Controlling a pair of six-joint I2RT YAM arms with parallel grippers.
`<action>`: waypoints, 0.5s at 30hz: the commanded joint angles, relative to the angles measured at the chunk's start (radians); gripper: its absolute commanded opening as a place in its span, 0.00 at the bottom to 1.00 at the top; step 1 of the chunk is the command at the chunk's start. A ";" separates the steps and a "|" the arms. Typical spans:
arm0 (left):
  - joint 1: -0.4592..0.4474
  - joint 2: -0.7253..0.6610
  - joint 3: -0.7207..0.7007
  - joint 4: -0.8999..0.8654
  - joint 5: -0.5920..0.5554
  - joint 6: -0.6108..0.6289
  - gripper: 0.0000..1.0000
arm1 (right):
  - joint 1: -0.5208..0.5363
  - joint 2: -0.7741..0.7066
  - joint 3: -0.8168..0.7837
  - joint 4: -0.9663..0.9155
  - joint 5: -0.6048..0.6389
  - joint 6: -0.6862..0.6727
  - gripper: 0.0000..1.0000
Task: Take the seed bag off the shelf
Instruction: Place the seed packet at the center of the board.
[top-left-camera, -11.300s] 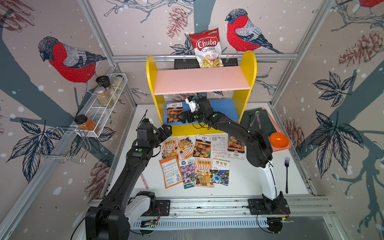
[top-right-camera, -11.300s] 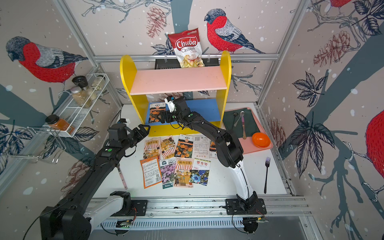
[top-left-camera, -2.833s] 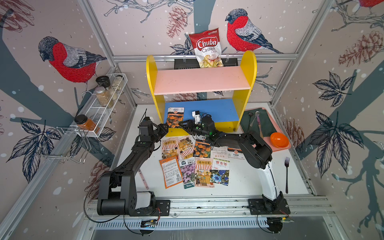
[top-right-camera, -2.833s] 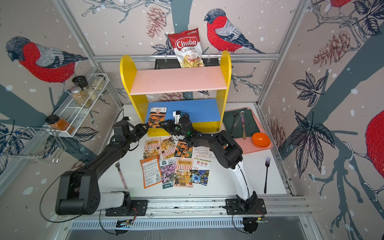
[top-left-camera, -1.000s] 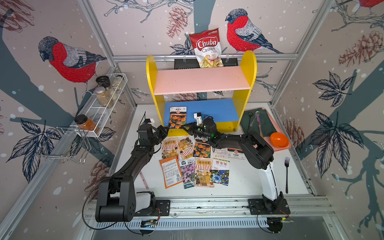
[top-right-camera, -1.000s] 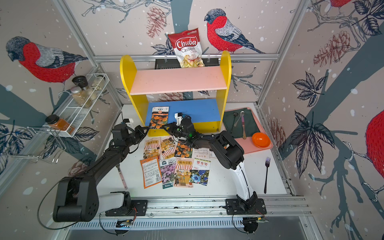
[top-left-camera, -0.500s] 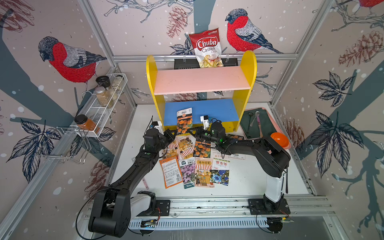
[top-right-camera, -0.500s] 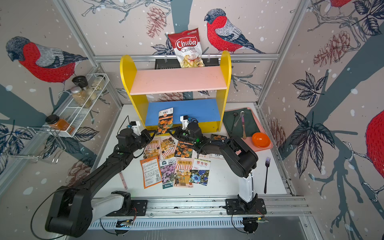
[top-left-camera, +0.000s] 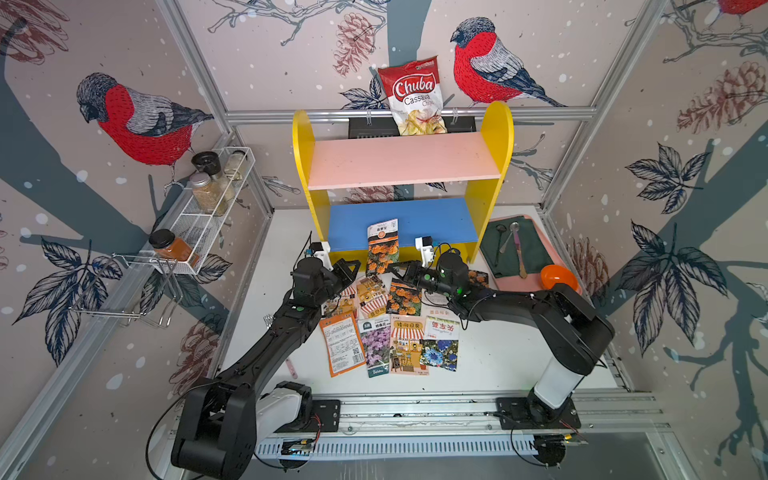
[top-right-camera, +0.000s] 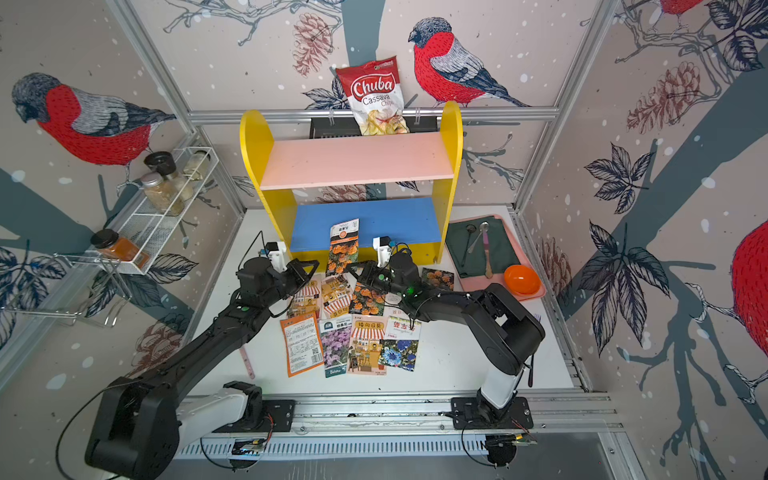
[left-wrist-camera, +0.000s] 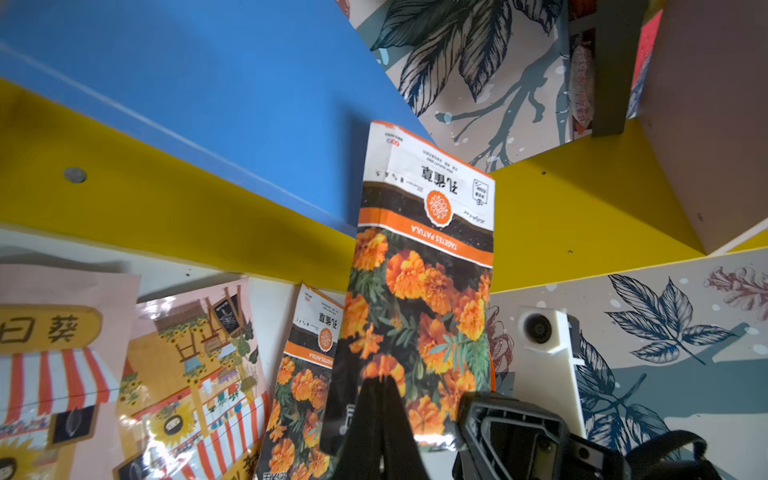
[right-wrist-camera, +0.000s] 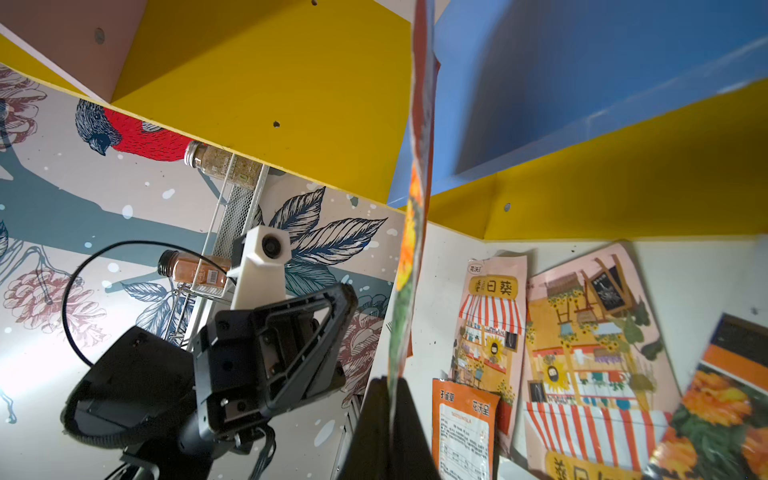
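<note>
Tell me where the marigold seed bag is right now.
In both top views the seed bag stands upright before the blue lower board of the shelf, pinched by the right gripper, the left gripper close beside it.

Bullfinch-patterned walls (top-left-camera: 623, 62), white tabletop (top-left-camera: 498, 361)

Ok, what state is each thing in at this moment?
Shelf: both boards bare.
Seed bag: upright, in front of the shelf, pinched at one edge.
Right claw: shut on the seed bag.
Left claw: shut, holding nothing.
Other packets: flat on the table.
</note>
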 joint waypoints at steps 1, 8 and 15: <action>-0.003 0.023 0.051 -0.074 0.121 0.083 0.29 | -0.014 -0.064 -0.040 -0.048 0.003 -0.055 0.00; -0.006 0.020 0.173 -0.307 0.239 0.258 0.85 | -0.042 -0.262 -0.145 -0.232 0.001 -0.157 0.00; -0.024 -0.009 0.247 -0.480 0.309 0.395 0.99 | -0.063 -0.509 -0.255 -0.449 0.038 -0.212 0.00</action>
